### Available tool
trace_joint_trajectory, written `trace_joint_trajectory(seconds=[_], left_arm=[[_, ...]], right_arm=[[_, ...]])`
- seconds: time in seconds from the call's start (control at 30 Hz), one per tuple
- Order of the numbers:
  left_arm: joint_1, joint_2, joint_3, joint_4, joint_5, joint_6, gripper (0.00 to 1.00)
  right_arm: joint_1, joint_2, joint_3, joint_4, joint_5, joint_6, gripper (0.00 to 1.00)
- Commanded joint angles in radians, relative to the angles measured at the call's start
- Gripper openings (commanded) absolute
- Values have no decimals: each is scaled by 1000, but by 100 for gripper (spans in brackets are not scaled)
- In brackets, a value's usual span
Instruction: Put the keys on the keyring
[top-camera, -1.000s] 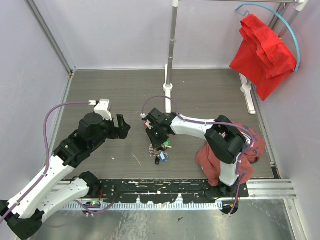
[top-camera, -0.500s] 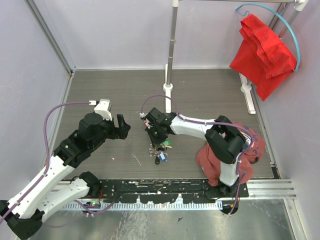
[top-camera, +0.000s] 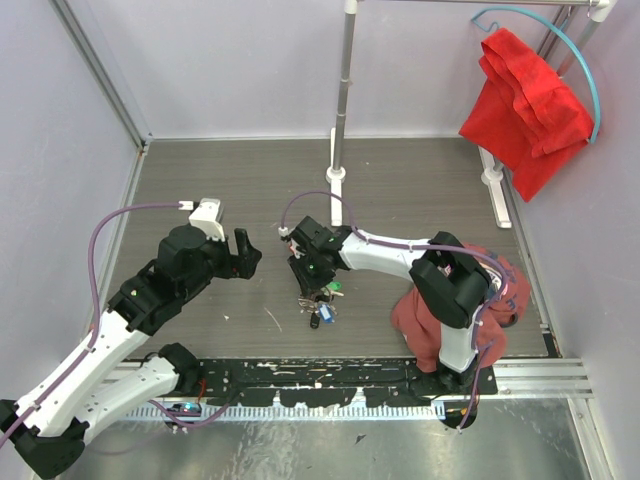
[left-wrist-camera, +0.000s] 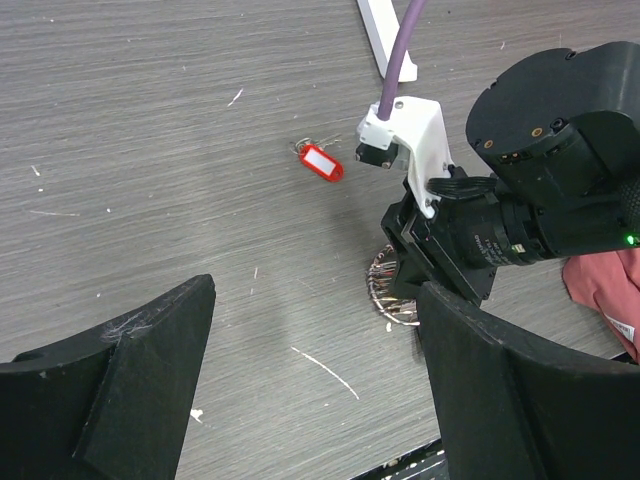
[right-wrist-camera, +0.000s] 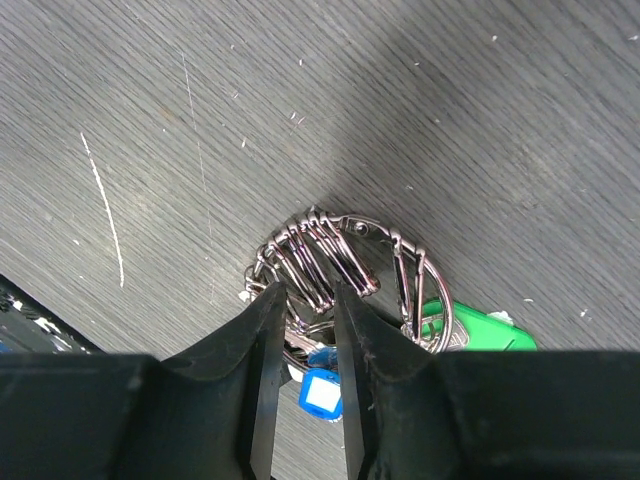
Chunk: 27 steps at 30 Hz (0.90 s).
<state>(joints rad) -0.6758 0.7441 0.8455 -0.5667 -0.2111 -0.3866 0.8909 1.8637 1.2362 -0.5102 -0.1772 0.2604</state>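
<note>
Top external view: shows the right gripper lowered onto the keyring near the middle of the table, with the keys bunched just beside it on the side toward the arm bases. Shows the left gripper raised and well apart to the left, presumably parked there to leave the work area free.

Left wrist view: shows the left fingers spread wide with nothing between them, aimed toward the right arm's wrist. Shows one red-tagged key lying alone on the table, apart from the ring, so probably not yet threaded.

Right wrist view: shows the right fingers narrowly parted, straddling a few wire strands of the ring. Cannot tell whether pressed onto the wire or merely standing around it. Shows a green-tagged key and a blue-tagged key lying against the loop. Suggests a placement meant to catch one turn of wire and steady it for threading.
</note>
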Motion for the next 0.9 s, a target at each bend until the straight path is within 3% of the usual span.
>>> trace_joint_trajectory(seconds=[0.0,0.3,0.53,0.87], left_arm=[[4,-2,-11,19,9,9,88],[4,7,-8,24,11,15,88],[4,18,-7,38,19,15,88],[4,17,-12,41,21,15,88]], right_arm=[[11,-12,41,-3,10,-9,32],[13,11,49,-8,11,-13,24],[16,-35,45,6,-8,-15,7],[16,-118,12,38,8,-4,1]])
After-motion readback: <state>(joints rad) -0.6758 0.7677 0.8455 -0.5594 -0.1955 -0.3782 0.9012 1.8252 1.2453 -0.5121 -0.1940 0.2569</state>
